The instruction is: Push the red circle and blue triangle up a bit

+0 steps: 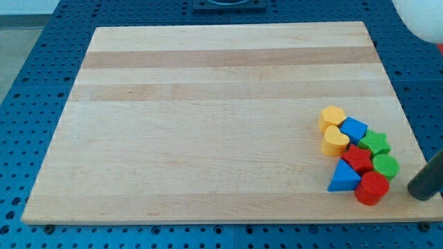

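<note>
The red circle (372, 188) sits near the board's bottom right corner, with the blue triangle (342, 176) touching it on the view's left. My tip (419, 193) is the end of a dark rod coming in from the view's right edge. It rests just inside the board's right edge, a short gap to the right of the red circle and not touching it.
Packed against the pair, above them: a red star (358, 158), a green circle (385, 166), a green star (376, 142), a blue cube (354, 129), a yellow heart (336, 141) and a yellow hexagon (331, 117). The wooden board (208, 117) lies on a blue pegboard.
</note>
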